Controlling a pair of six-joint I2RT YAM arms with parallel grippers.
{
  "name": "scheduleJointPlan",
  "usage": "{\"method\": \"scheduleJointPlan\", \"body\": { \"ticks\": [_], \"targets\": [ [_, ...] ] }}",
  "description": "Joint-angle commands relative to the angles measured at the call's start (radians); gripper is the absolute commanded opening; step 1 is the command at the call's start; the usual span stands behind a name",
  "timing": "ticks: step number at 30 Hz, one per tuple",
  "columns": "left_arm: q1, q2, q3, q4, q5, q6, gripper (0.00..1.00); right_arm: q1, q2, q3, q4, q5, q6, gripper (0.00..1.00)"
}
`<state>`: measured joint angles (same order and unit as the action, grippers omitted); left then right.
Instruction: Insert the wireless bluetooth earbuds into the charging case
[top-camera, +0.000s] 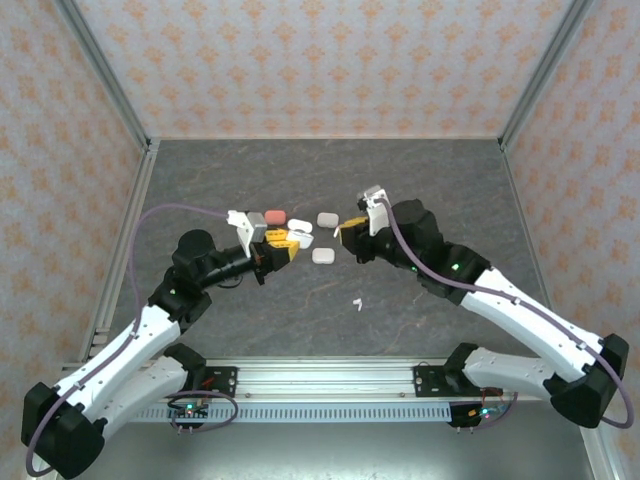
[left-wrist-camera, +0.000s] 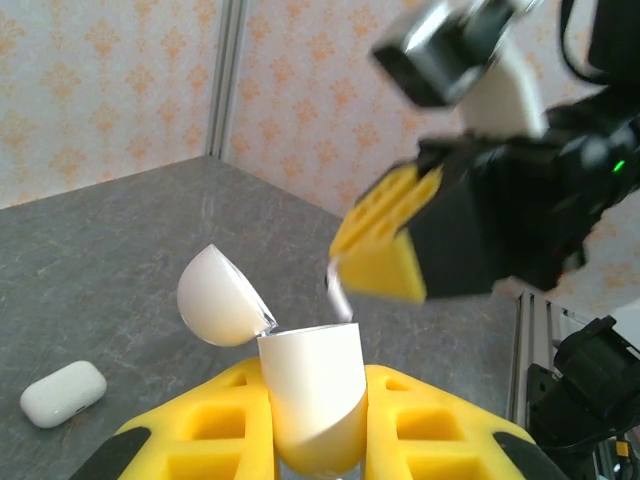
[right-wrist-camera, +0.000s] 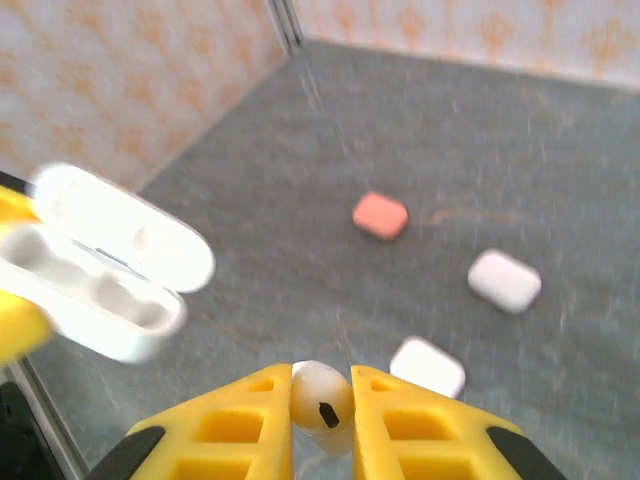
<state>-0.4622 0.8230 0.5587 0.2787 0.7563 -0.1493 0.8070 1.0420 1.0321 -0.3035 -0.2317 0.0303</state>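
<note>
My left gripper (top-camera: 284, 246) is shut on an open white charging case (left-wrist-camera: 312, 385), held upright between its yellow fingers with the lid (left-wrist-camera: 219, 296) flipped back to the left. My right gripper (right-wrist-camera: 321, 386) is shut on a white earbud (right-wrist-camera: 322, 402), its rounded head pinched between the yellow fingers. In the left wrist view that right gripper (left-wrist-camera: 375, 262) hovers just above and behind the case's mouth, with the earbud's stem (left-wrist-camera: 340, 297) pointing down toward it. In the right wrist view the open case (right-wrist-camera: 95, 285) lies to the left, its two wells visible. Another white earbud (top-camera: 358, 302) lies on the table nearer the arms.
Closed cases lie on the grey table behind and between the grippers: a pink one (right-wrist-camera: 380, 215), a white one (right-wrist-camera: 505, 280) and another white one (right-wrist-camera: 428, 365). One white case (left-wrist-camera: 63, 393) lies to the right of the left gripper. Patterned walls enclose the table on three sides.
</note>
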Motion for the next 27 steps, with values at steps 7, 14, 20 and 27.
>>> {"method": "scheduleJointPlan", "body": {
  "ticks": [7, 14, 20, 27],
  "targets": [
    [-0.009, 0.013, -0.003, 0.112, 0.043, -0.024, 0.04, 0.088, 0.056, 0.084, 0.136, -0.026, -0.133, 0.18],
    [-0.013, 0.015, -0.002, 0.109, 0.043, -0.022, 0.04, 0.104, 0.098, 0.098, 0.194, -0.049, -0.139, 0.18],
    [-0.018, 0.026, -0.003, 0.125, 0.044, -0.029, 0.04, 0.112, 0.127, 0.101, 0.227, -0.066, -0.129, 0.18],
    [-0.018, 0.026, 0.000, 0.126, 0.032, -0.029, 0.04, 0.113, 0.153, 0.108, 0.248, -0.104, -0.115, 0.18]
  ]
}}
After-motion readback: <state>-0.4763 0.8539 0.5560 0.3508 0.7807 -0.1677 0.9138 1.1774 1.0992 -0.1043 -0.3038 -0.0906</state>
